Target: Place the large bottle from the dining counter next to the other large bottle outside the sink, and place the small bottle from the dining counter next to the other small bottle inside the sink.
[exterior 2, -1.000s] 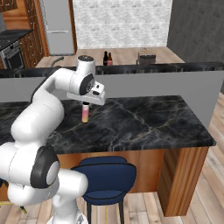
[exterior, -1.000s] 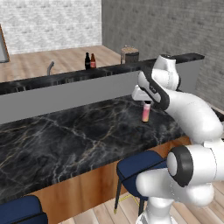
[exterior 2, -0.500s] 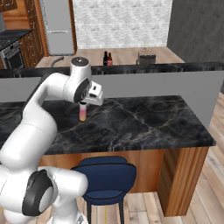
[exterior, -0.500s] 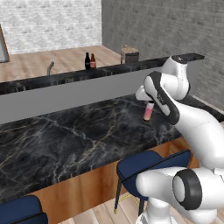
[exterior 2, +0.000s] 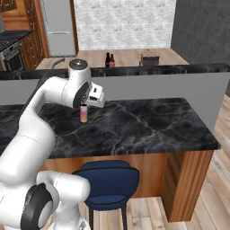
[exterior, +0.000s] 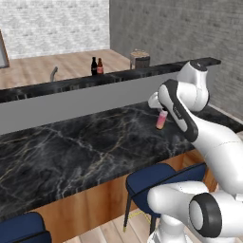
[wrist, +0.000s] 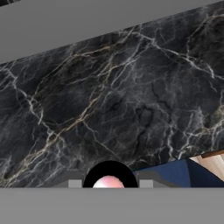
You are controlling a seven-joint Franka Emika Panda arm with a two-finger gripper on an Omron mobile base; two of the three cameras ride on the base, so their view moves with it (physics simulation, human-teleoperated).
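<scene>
My gripper [exterior: 162, 112] [exterior 2: 84, 106] is shut on the small bottle [exterior: 161, 120] [exterior 2: 83, 114], pale pink, held upright by its top just over the dining counter [exterior: 80, 152] [exterior 2: 148, 128]. In the hand view the small bottle [wrist: 108, 181] shows as a pink round between my fingers. On the far counter, the large bottle [exterior: 94, 65] [exterior 2: 107, 59], black, stands right beside the other large bottle [exterior: 100, 65] [exterior 2: 112, 60], amber. The curved faucet [exterior: 53, 73] [exterior 2: 58, 63] rises left of them. The sink basin is hidden behind the raised ledge.
A grey raised ledge [exterior: 71, 102] [exterior 2: 157, 85] separates the dining counter from the far counter. A round basket [exterior: 140, 59] [exterior 2: 150, 59] stands right of the bottles. Blue stools [exterior: 156, 178] [exterior 2: 105, 182] sit at the counter's front. A fridge [exterior 2: 60, 27] is at the back left.
My arm's upper links have swung down and back while the gripper keeps the small bottle. The bottle has shifted only slightly and risen a little.
</scene>
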